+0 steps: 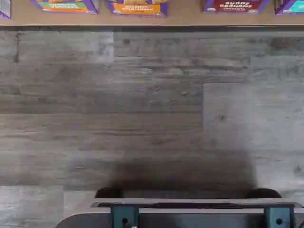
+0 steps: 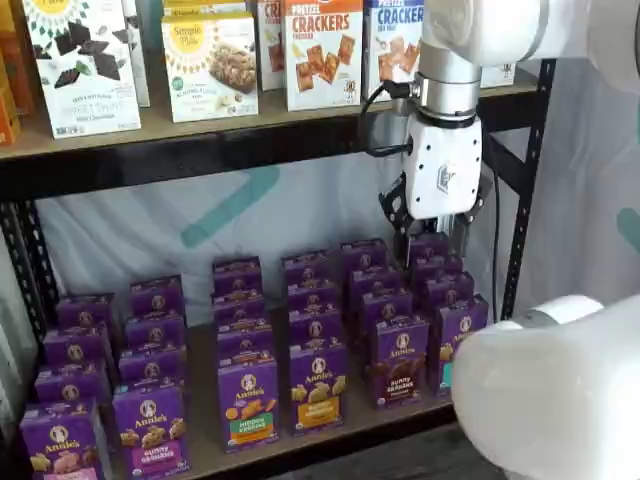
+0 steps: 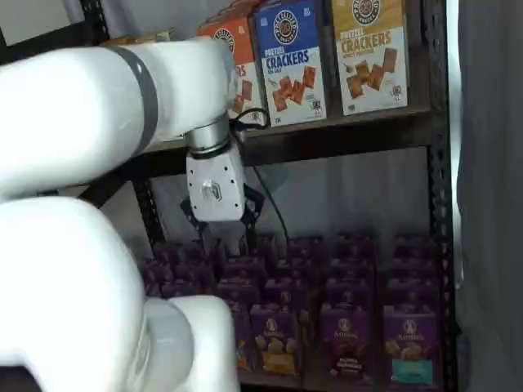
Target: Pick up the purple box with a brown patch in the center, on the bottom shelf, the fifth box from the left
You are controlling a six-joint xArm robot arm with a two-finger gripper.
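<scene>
The purple box with a brown patch [image 2: 399, 364] stands in the front row of the bottom shelf, second from the right end in a shelf view. It also shows in the other shelf view [image 3: 348, 343] and, as a lower front only, in the wrist view [image 1: 234, 5]. My gripper [image 2: 432, 243] hangs in front of the shelves, higher than the box and a little to its left. Its two black fingers point down with a plain gap between them and hold nothing. It also shows in a shelf view [image 3: 222, 235].
Several rows of purple boxes fill the bottom shelf [image 2: 300, 440]. An orange-patch box [image 2: 318, 386] and a teal-patch box [image 2: 457, 345] flank the target. Cracker boxes [image 2: 322, 52] stand on the upper shelf. The wrist view shows grey plank floor [image 1: 152, 109] and the dark mount [image 1: 190, 213].
</scene>
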